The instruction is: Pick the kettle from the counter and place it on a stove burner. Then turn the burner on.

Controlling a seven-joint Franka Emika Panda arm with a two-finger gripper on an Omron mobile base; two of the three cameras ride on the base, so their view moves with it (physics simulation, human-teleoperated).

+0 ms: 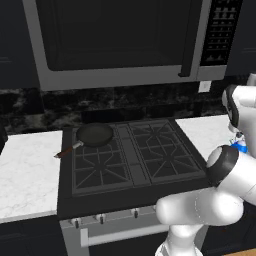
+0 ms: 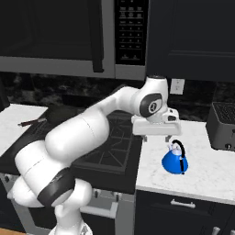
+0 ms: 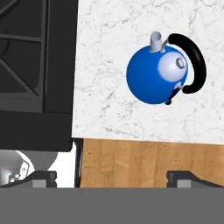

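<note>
The small blue kettle [image 2: 174,161] stands upright on the white marble counter [image 2: 207,176] right of the stove, its black handle arched over a pale knob. From above, the kettle [image 3: 156,75] lies toward the upper right of the hand view, close to the counter's [image 3: 109,92] front edge. My gripper [image 2: 157,137] hovers open a little above the kettle and to its left, nothing between its fingers [image 3: 181,177]. The black stove burners [image 1: 170,161] lie left of the kettle; a sliver of blue kettle [image 1: 242,145] peeks out behind my arm.
A round black frying pan [image 1: 93,134] with a reddish handle sits on the back left burner. A dark toaster [image 2: 223,126] stands on the counter right of the kettle. Stove knobs [image 1: 100,218] line the front panel. A microwave [image 1: 120,35] hangs above.
</note>
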